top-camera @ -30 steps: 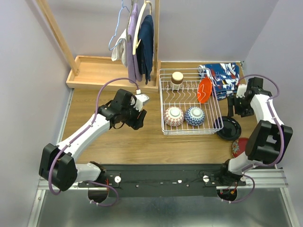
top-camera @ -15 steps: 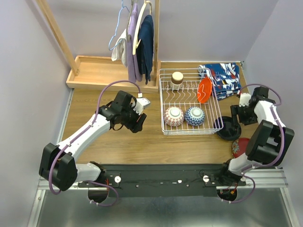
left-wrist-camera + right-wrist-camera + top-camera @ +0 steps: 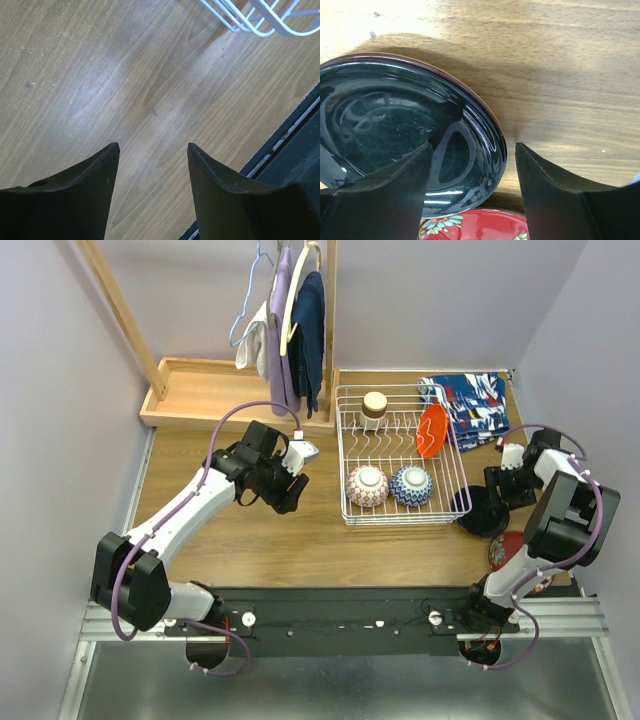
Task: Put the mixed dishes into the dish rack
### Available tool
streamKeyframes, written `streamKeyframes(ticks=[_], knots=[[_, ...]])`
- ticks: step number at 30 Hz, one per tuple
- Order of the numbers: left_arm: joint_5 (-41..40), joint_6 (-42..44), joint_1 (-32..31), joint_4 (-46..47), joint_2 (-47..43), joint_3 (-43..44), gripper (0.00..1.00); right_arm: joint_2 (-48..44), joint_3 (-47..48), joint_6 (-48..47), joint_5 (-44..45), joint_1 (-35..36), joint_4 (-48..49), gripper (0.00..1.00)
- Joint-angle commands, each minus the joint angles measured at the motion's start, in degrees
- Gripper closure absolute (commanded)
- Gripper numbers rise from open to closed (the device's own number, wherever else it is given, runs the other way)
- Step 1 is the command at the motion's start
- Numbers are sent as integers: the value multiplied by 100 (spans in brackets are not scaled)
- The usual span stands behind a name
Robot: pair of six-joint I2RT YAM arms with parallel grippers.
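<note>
The dish rack (image 3: 400,518) holds the cup (image 3: 374,404), orange plate (image 3: 431,430), red-white bowl (image 3: 367,485) and blue bowl (image 3: 411,485). The black plate (image 3: 385,115) and dark red plate (image 3: 470,227) wait on the surface (image 3: 250,540) near it. The right end effector (image 3: 472,146) hangs open over the black plate, holding nothing. The left end effector (image 3: 153,146) is open and empty.

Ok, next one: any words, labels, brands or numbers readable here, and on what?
None can be read in any view.
The red plate shows only a flower pattern and the cloth only a print; the rack and black plate bear no lettering.
</note>
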Motion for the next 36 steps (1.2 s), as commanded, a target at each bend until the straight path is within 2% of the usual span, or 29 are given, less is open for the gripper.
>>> streamKeyframes(ticks=[1, 3, 5, 6, 7, 9, 10, 12, 16, 24, 32, 36], knots=[[-23, 221, 85, -252, 138, 182, 34, 270, -72, -103, -134, -85, 341, 29], [-67, 265, 94, -269, 182, 200, 34, 410, -116, -103, -73, -120, 438, 33], [-120, 300, 103, -278, 226, 226, 34, 577, -99, -94, 67, -155, 544, 42], [-138, 344, 111, -287, 244, 244, 34, 778, -64, -85, 86, -172, 553, 49], [-164, 379, 120, -296, 261, 253, 34, 911, -2, -85, 86, -207, 553, 66], [-234, 414, 129, -313, 305, 288, 34, 1131, 199, 28, 77, -339, 544, 78], [-252, 458, 146, -313, 323, 297, 34, 1349, 287, 73, 68, -401, 535, 89], [-313, 502, 147, -340, 349, 314, 34, 1474, 533, 195, 51, -524, 517, 97], [-322, 529, 173, -392, 349, 341, 34, 1238, 701, 179, -37, -559, 500, 99], [-270, 476, 173, -305, 375, 279, 34, 53, 1202, 284, -187, -489, 157, 99], [-155, 371, 173, -208, 446, 332, 34, -740, 921, 205, 112, -85, 104, 99], [-120, 336, 182, -173, 420, 350, 34, -1073, 1061, 520, 7, -85, -106, 100]])
